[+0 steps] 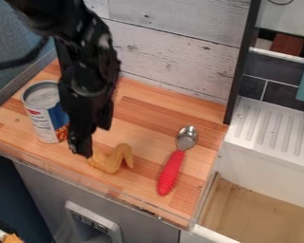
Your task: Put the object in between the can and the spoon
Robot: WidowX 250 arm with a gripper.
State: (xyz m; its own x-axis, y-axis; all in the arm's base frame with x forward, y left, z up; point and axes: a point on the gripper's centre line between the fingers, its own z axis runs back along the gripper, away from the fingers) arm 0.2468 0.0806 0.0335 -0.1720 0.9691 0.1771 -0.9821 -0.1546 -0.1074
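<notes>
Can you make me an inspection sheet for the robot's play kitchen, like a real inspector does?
Surface: striped wooden counter, clear strip along its front edge.
Job's things: can upright at left; spoon at right, bowl end toward the wall; yellow-brown wing-shaped thing between them.
Clutter: small orange thing, bottom left corner; can't tell what.
Gripper: black gripper at the wing's left end; touching or not, can't tell.
Cables: black cable curving to the arm.
Surroundings: grey-white plank wall; white sink at right.

Surface (148, 114) bright, light soft, can't tell source direction. Small glint on spoon (187, 135). Shadows faint. My arm (88, 57) near-black, little detail. Dim below front edge's left end.
</notes>
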